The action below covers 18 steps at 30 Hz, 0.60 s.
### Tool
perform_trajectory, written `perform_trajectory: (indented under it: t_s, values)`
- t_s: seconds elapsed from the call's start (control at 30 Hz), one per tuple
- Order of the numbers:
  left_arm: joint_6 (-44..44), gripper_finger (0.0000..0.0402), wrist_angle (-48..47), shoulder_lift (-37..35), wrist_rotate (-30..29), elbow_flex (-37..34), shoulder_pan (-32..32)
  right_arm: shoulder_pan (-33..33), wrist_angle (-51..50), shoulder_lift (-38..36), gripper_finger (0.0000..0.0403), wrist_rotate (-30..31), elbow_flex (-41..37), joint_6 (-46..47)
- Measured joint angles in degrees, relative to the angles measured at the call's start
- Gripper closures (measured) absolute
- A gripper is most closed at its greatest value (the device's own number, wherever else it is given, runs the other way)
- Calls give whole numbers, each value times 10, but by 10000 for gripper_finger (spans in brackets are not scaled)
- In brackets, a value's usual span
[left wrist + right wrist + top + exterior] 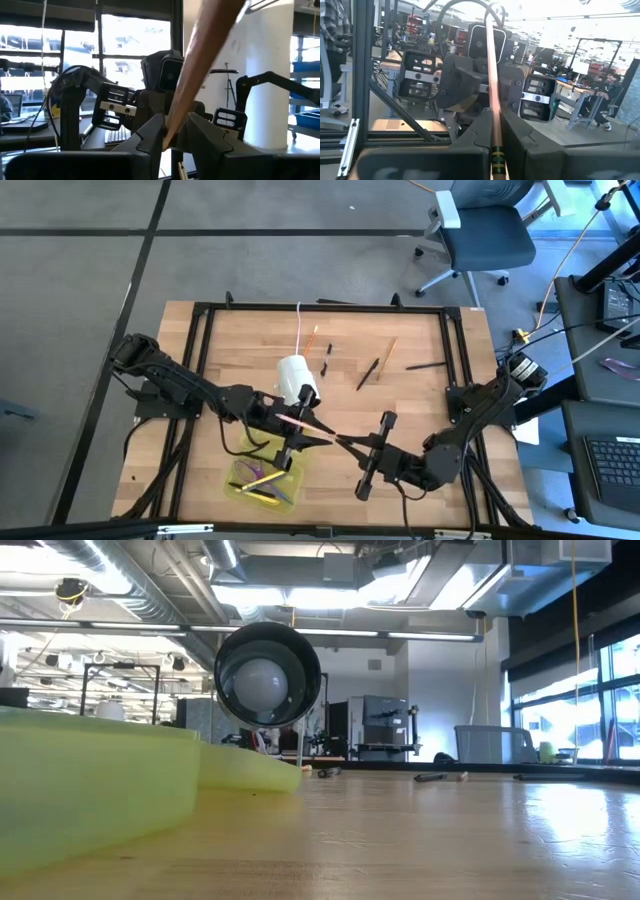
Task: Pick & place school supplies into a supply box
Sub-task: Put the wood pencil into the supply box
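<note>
Both arms meet mid-table over one pencil (312,427); the right gripper (343,442) is clamped on one end of it, the left gripper (296,418) is closing on the other end between its fingers (150,137); the pencil hangs above the table, just beyond the yellow-green supply box (266,481), which already holds several pens; more pencils (378,363) lie farther back beside a white cylinder (297,377).

Grey floor (80,300), office chair (485,235), ceiling ducts (130,590), windows (570,720)
</note>
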Motion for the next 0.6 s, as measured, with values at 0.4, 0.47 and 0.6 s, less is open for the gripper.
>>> perform_trajectory:
  t_s: [0.4,0.47,0.6]
  values:
    - [18,388,0,0,-2,0,0,0,-1,0,337,2,-1,0]
    - [18,384,0,0,-2,0,0,0,-1,0,325,2,-1,0]
    - [19,386,-1,0,-2,0,0,0,-1,0,303,1,-1,-9]
